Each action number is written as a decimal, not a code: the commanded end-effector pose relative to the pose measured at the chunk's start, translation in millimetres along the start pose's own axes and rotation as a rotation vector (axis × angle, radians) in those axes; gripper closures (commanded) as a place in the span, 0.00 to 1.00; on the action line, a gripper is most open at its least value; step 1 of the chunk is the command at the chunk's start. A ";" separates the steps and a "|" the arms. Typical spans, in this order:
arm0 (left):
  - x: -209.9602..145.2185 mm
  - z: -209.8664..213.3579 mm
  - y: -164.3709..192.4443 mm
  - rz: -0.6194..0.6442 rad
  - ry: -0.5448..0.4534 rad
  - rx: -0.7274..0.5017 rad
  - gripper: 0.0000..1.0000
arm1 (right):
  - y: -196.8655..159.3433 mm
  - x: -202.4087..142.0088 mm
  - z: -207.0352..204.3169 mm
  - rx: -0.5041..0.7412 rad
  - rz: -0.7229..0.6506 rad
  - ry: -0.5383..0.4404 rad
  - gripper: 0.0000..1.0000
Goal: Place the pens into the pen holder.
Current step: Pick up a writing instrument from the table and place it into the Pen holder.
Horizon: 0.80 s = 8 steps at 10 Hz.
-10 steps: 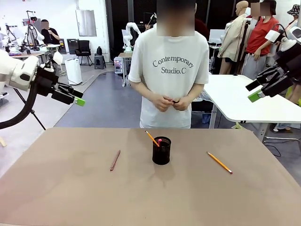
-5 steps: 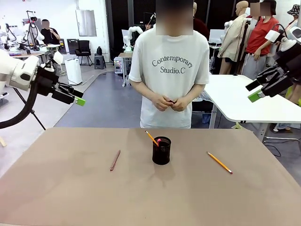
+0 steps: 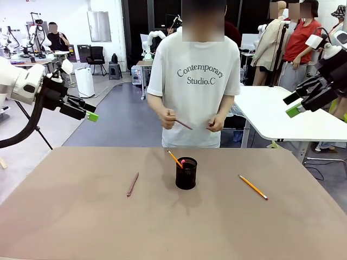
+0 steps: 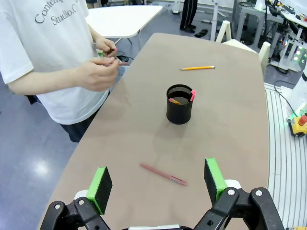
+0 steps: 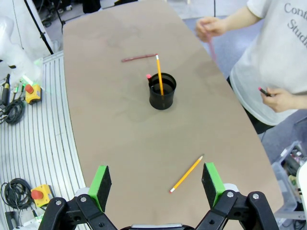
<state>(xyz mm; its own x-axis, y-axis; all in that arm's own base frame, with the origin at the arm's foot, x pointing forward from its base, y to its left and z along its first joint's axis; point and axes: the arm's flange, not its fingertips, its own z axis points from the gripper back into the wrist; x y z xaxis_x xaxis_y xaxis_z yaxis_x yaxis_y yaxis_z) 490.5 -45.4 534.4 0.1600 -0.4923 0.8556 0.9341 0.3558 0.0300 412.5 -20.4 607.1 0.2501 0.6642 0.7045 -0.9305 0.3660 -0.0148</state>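
Black mesh pen holder (image 3: 186,173) sits mid table (image 3: 81,216) w/ a yellow pencil (image 3: 174,159) & pink-tipped pen (image 3: 184,161) inside. Reddish-brown pen (image 3: 133,184) lies left of it, second yellow pencil (image 3: 253,187) right. Left gripper (image 3: 89,111) & right gripper (image 3: 293,104) hang open, empty, off the sides. Person's hand (image 3: 168,120) holds a thin stick (image 3: 183,124), prob. another pen.

Pen holder (image 3: 186,173) in middle of table (image 3: 81,227), leaning pencil (image 3: 175,159) inside it. Lying pen (image 3: 133,184) left of holder, lying pencil (image 3: 253,187) right, both apart. Person (image 3: 195,81) behind table. My left gripper (image 3: 91,112) up at far left, right gripper (image 3: 291,106) up at far right.
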 end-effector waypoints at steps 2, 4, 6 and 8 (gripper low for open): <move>2.5 0.4 1.4 -0.003 0.000 0.002 0.00 | 0.5 0.3 1.1 -0.003 0.000 -0.002 0.00; 2.5 0.4 1.4 -0.003 0.000 0.002 0.00 | 0.5 0.3 1.1 -0.003 0.000 -0.002 0.00; 2.5 0.4 1.4 -0.003 0.000 0.002 0.00 | 0.5 0.3 1.1 -0.003 0.000 -0.002 0.00; 2.5 0.4 1.4 -0.003 0.000 0.002 0.00 | 0.5 0.3 1.1 -0.003 0.000 -0.002 0.00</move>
<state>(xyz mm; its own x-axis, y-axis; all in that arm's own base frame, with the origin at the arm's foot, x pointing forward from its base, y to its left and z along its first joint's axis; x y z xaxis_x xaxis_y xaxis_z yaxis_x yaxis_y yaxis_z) 490.5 -45.4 534.5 0.1600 -0.4923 0.8556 0.9341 0.3558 0.0301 412.5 -20.4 607.1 0.2501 0.6642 0.7045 -0.9305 0.3660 -0.0148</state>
